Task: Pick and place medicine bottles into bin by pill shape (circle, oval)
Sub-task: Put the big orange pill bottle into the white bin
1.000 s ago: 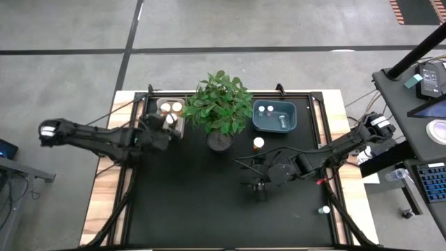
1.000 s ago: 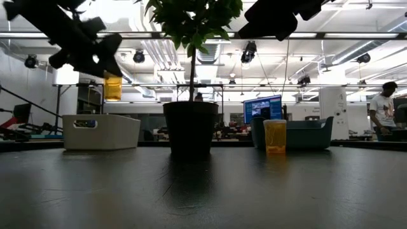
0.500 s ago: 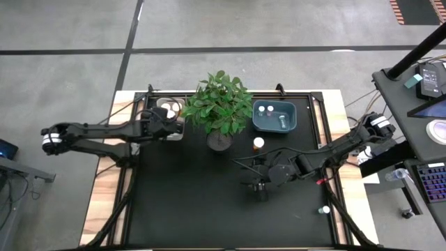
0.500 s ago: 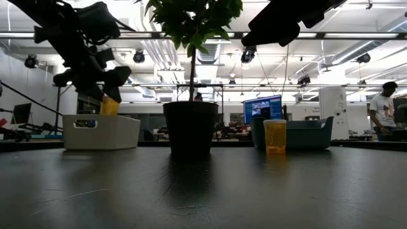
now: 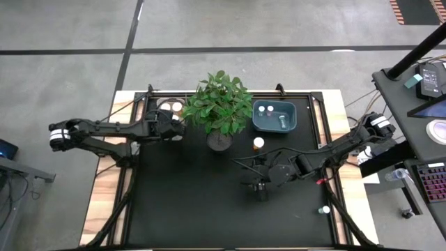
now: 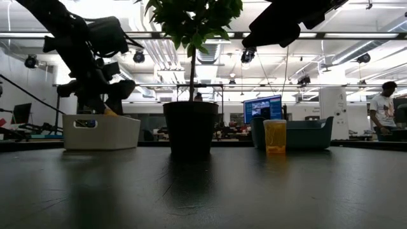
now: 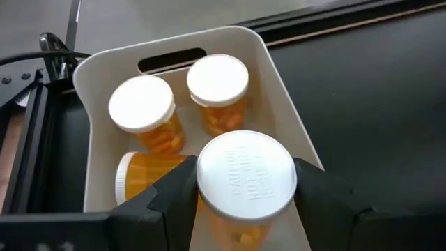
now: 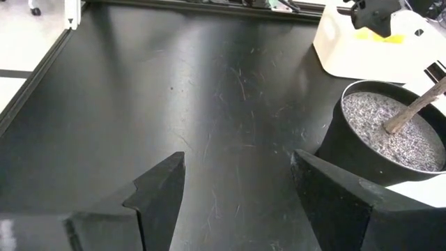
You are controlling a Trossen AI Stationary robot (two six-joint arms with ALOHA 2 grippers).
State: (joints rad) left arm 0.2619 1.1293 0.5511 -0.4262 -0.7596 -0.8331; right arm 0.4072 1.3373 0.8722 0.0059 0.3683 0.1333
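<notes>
- My left claw (image 7: 244, 202) is clamped on an orange-amber medicine bottle with a white ribbed cap (image 7: 247, 176), one finger on either side of it just under the cap; I have it upright over the near end of the white plastic bin with a slot handle (image 7: 230, 38).
- Inside that white bin I count three more amber bottles: two standing with white caps up (image 7: 141, 104) (image 7: 217, 76), and one lying on its side (image 7: 143, 178) right beside my claw.
- From above, the white bin sits just left of the leafy green potted plant in a black pot (image 5: 220, 104), and the left arm (image 5: 104, 131) reaches in low and nearly straight from the left edge of the surface, wrist over the bin.
- My right claw (image 8: 237, 192) hangs with its fingers spread and nothing between them, over bare black surface (image 8: 174, 104) in front of the plant pot; that arm (image 5: 327, 153) is folded in from the right edge and waiting.
- The dark blue-grey bin (image 5: 274, 116) to the right of the plant holds a few small pale bottles.
- Left to do, as I judge it: release this bottle, then fetch one amber bottle (image 5: 258, 143) standing in front of the blue bin and one tiny pale bottle (image 5: 325, 209) far out to the plant's front right.
- I'd call the task well past halfway.
</notes>
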